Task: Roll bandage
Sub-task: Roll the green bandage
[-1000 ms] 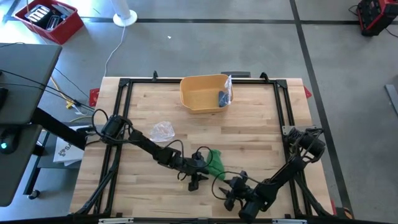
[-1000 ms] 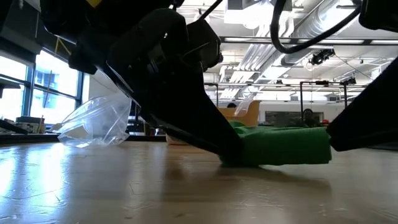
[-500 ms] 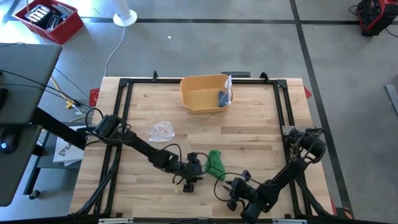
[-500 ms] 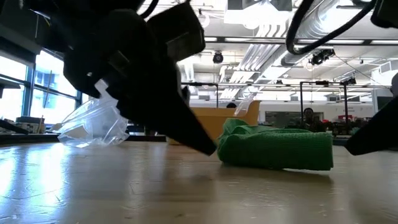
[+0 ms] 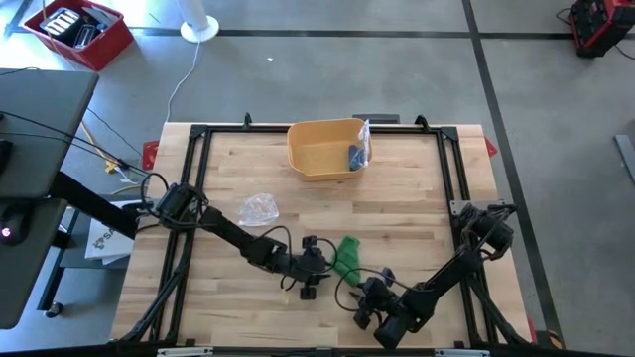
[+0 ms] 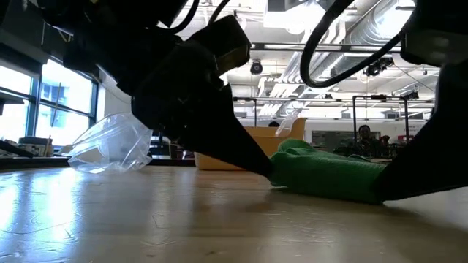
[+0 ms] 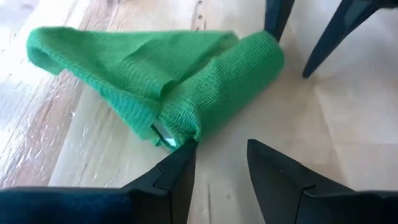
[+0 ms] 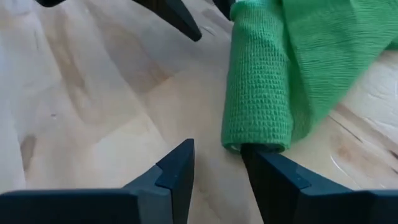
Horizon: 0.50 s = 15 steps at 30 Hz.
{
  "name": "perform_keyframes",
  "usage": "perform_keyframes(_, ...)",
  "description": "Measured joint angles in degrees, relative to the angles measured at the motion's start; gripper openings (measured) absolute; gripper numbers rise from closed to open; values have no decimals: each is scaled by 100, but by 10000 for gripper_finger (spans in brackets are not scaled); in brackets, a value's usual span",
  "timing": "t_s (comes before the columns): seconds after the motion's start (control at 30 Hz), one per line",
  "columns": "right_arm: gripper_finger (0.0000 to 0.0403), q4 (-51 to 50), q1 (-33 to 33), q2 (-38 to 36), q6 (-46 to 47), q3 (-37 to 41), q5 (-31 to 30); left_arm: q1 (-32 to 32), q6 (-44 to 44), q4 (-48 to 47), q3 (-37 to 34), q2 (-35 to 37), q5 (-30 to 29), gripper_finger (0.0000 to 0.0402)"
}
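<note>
I have the green bandage point(image 5: 346, 255) lying on the bare wood of the table point(image 5: 397, 213) near its front edge, part rolled, with a loose flap folded beside the roll. The roll's long axis runs from one gripper toward the other, so each arm faces one end of it.

My left gripper point(image 7: 219, 163) sits at one end, fingers spread with a gap between them, one fingertip point(image 7: 185, 151) touching the end of the roll and nothing pinched. My right gripper point(image 8: 217, 160) sits at the opposite end, fingers also spread, one tip against the roll's end face.

Both are equally close, I judge. The next turn depends on rolling across that axis, toward the loose flap.
</note>
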<state>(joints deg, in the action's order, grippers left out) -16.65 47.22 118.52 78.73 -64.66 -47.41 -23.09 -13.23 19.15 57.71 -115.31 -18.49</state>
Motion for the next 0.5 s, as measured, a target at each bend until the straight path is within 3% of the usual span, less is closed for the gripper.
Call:
perform_keyframes(0.27,138,-276,5,0,495,0,-77,102,-15,-526,0,0,27,143)
perform_keyframes(0.5,132,-331,-26,2,494,0,-470,102,302,-211,0,-4,-44,143)
